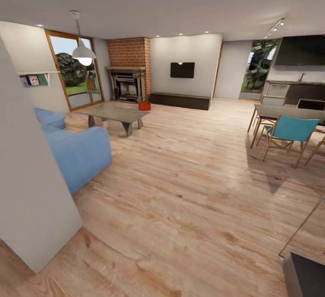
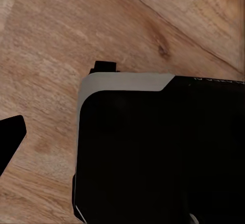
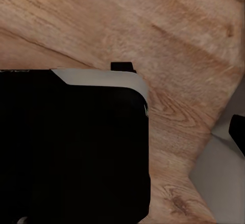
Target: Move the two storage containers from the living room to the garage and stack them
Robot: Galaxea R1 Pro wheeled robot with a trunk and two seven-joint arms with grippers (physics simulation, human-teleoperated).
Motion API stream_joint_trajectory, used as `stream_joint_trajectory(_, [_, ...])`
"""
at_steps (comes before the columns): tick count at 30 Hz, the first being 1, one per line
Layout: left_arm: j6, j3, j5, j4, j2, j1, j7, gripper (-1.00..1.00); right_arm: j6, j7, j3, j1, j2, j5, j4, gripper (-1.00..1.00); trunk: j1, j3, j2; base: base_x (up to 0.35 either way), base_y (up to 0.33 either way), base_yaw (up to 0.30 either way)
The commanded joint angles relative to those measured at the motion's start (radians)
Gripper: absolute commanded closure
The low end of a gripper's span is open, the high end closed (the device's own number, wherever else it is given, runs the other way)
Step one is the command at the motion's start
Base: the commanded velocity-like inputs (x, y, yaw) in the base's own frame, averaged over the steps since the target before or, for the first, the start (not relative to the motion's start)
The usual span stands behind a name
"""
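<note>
One small orange-red storage container (image 1: 144, 105) sits upright on the living room's light wood plank floor (image 1: 189, 184), far off, just beyond the low coffee table.

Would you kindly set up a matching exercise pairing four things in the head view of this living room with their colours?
Things:
1. sofa
2. storage container on the floor by the fireplace
3. wall TV
4. chair at the dining table

Colours:
A. black
B. teal
C. light blue
D. orange-red

Pairs: 1-C, 2-D, 3-A, 4-B
</note>
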Motion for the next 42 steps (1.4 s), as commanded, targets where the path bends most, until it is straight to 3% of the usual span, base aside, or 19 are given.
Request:
stream_joint_trajectory(1, [-0.003,-0.001,0.01,0.001,0.0,-0.001,-0.004,-1.0,-0.004,-0.002,0.008,-0.001,0.001,-0.009,0.002,-1.0,0.001,-0.002,-0.001,0.322,0.0,-0.262])
stream_joint_trajectory(10, [-0.003,-0.001,0.01,0.001,0.0,-0.001,-0.004,-1.0,-0.004,-0.002,0.008,-0.001,0.001,-0.009,0.002,-1.0,0.001,-0.004,-0.001,0.322,0.0,-0.22])
stream_joint_trajectory(42, [-0.002,-0.001,0.01,0.001,0.0,-0.001,-0.004,-1.0,-0.004,-0.002,0.008,-0.001,0.002,-0.009,0.001,-1.0,0.001,-0.004,-0.001,0.322,0.0,-0.003])
